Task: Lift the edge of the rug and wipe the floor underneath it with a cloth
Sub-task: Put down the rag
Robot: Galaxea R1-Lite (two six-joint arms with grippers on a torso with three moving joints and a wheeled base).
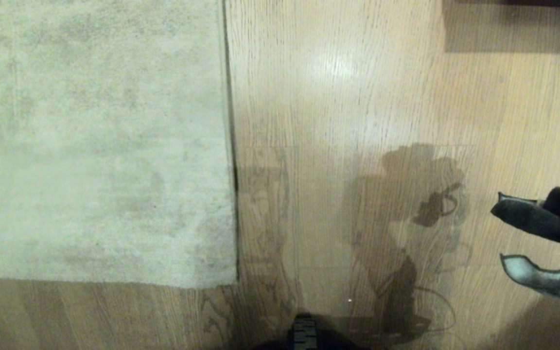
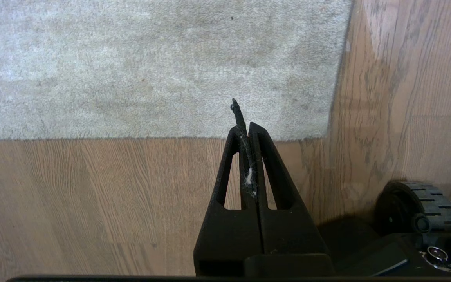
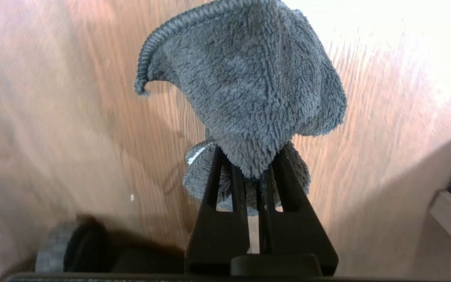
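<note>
Right pincer [image 3: 249,172] clamps the fluffy grey cloth [image 3: 249,90]; left pincer [image 2: 248,129] closed, empty.

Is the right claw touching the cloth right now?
Touching. The right wrist view shows the right claw pinched shut on the cloth, its fingers pressed into the pile above the floor.

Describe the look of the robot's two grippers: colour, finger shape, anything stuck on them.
Both are matte black plastic. The left gripper has two long triangular fingers, each with a slot-shaped cutout, tapering to narrow tips; white fluff and a thin dark strand cling between them. The right gripper has the same tapered, slotted black fingers. No cables or markings show.
</note>
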